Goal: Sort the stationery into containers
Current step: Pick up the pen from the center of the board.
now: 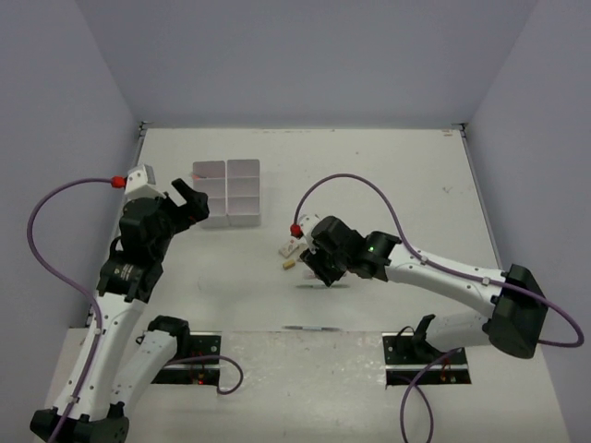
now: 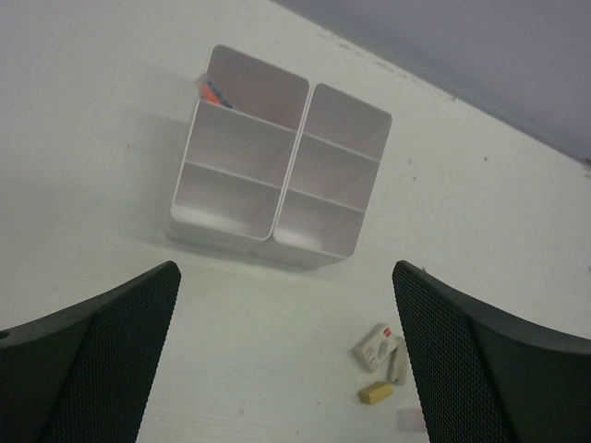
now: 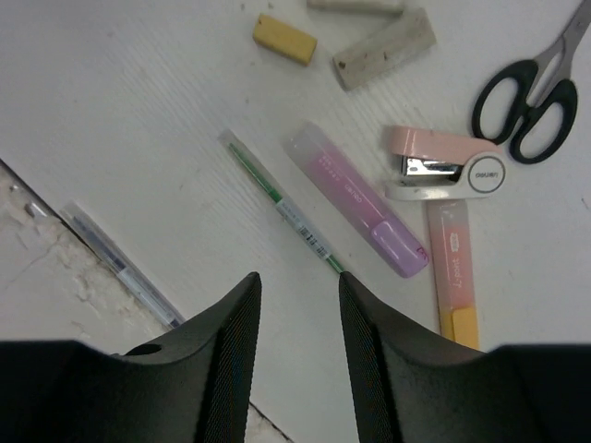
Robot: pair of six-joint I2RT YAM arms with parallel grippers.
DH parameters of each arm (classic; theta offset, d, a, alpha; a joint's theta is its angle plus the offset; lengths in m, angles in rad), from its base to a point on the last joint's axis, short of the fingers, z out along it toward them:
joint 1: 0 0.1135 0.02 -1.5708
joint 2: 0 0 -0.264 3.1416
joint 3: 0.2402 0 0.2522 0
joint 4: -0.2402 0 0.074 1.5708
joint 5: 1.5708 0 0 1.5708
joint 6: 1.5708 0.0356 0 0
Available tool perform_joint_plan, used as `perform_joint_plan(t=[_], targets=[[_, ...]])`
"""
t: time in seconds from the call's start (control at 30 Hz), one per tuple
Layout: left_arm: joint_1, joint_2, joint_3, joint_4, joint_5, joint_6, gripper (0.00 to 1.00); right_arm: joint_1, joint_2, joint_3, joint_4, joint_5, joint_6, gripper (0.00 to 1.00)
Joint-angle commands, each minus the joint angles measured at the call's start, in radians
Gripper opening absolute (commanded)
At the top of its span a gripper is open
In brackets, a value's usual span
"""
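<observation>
The white six-compartment tray (image 1: 226, 192) stands at the far left; in the left wrist view (image 2: 277, 175) its far-left compartment holds a red and blue pen (image 2: 214, 90). My left gripper (image 1: 192, 201) is open and empty, above the table near the tray (image 2: 286, 351). My right gripper (image 3: 297, 286) is open and empty, low over the table just short of the green pen (image 3: 282, 205). Beside it lie a purple marker (image 3: 355, 198), a pink-orange marker (image 3: 452, 272), black-handled scissors (image 3: 531, 92), a yellow eraser (image 3: 284, 39) and a whitish eraser (image 3: 383, 48).
A pink stapler (image 3: 443, 164) lies between the markers and the scissors. A clear bluish pen (image 3: 120, 263) lies at the table's near edge, also in the top view (image 1: 309, 327). Small erasers (image 2: 376, 346) lie on the table near my right gripper.
</observation>
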Motion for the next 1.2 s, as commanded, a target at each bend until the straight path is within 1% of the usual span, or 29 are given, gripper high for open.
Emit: perform_joint_plan(t=[0.0, 0.13, 0.27, 0.6, 0.73, 0.97, 1.07, 1.17], targets=[[-0.001, -0.047, -0.063, -0.031, 0.097, 0.117, 1.0, 0.056, 0.056, 0.028, -0.058, -0.001, -0.033, 0.42], [0.0, -0.056, -0.065, -0.015, 0.135, 0.134, 1.0, 0.141, 0.088, 0.012, -0.043, -0.085, -0.026, 0.42], [0.0, -0.064, -0.07, -0.021, 0.158, 0.134, 1.0, 0.198, 0.125, 0.019, -0.049, -0.081, 0.004, 0.39], [0.0, -0.119, -0.083, -0.012, 0.163, 0.131, 1.0, 0.314, 0.21, 0.077, -0.065, -0.067, 0.046, 0.45], [0.0, -0.132, -0.087, -0.01, 0.16, 0.131, 1.0, 0.335, 0.265, 0.083, -0.066, -0.05, 0.065, 0.46], [0.0, -0.13, -0.087, -0.007, 0.165, 0.132, 1.0, 0.345, 0.313, 0.08, -0.031, -0.015, 0.081, 0.47], [0.0, -0.121, -0.088, -0.002, 0.176, 0.135, 1.0, 0.345, 0.341, 0.086, -0.032, 0.0, 0.081, 0.47], [0.0, -0.109, -0.087, -0.002, 0.183, 0.14, 1.0, 0.345, 0.377, 0.097, -0.042, 0.005, 0.08, 0.44]])
